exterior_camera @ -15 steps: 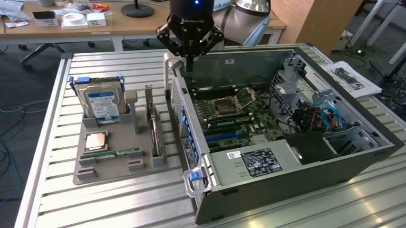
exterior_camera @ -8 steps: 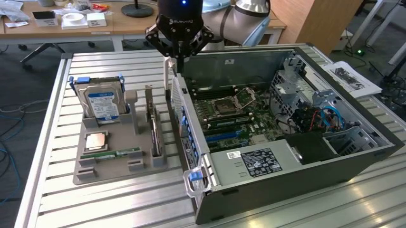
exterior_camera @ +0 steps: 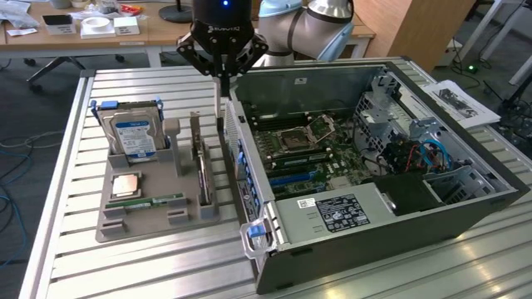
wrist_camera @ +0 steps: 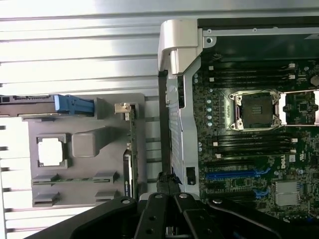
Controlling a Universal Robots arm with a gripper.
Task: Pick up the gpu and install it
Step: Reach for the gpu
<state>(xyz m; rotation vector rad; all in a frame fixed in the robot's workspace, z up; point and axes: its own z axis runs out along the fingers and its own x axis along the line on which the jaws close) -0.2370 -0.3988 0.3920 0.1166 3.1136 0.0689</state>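
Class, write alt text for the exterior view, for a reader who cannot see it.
A robot arm's shut gripper hangs above the wall of an open computer case beside a grey parts tray on a slatted table. The gpu stands on edge in the tray, near a hard drive.

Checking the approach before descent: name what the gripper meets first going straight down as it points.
Probably the edge of the computer case wall beside the gray tray: the shut gripper hangs beside the gpu, not over it. Depth is unclear, so it could pass just beside the case's edge.
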